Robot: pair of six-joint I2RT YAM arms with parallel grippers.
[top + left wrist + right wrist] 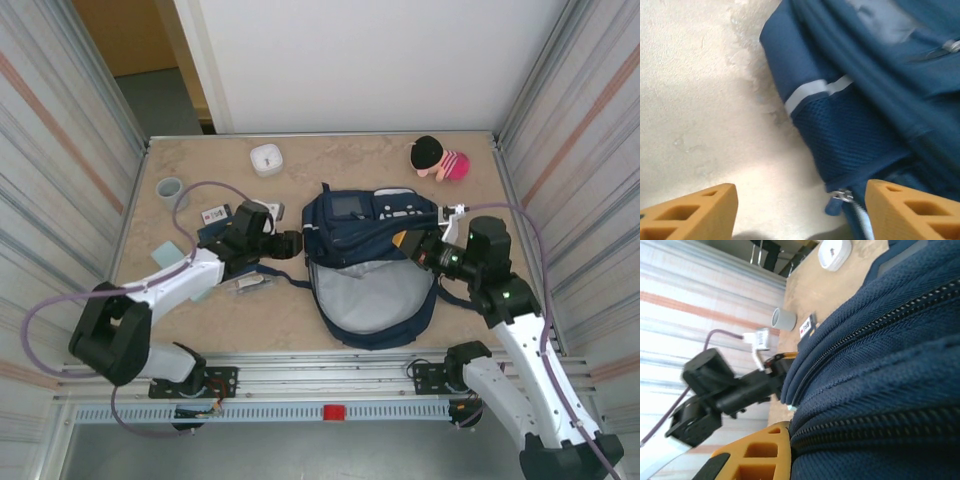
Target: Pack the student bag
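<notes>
Fabric at the right side of the student bag (370, 270) is pinched in the closed right gripper (403, 242), apparently so that the bag is steadied and its mouth held open. The left gripper (800, 212) is spread wide with nothing held, its fingers (687, 215) set just beside the bag's left side near a zip pull (842, 196), probably for a grip there. The bag is laid flat in the middle of the table (270, 320), grey lining (365, 295) exposed toward the near edge. A plush toy (440, 158) is seen at the far right corner.
</notes>
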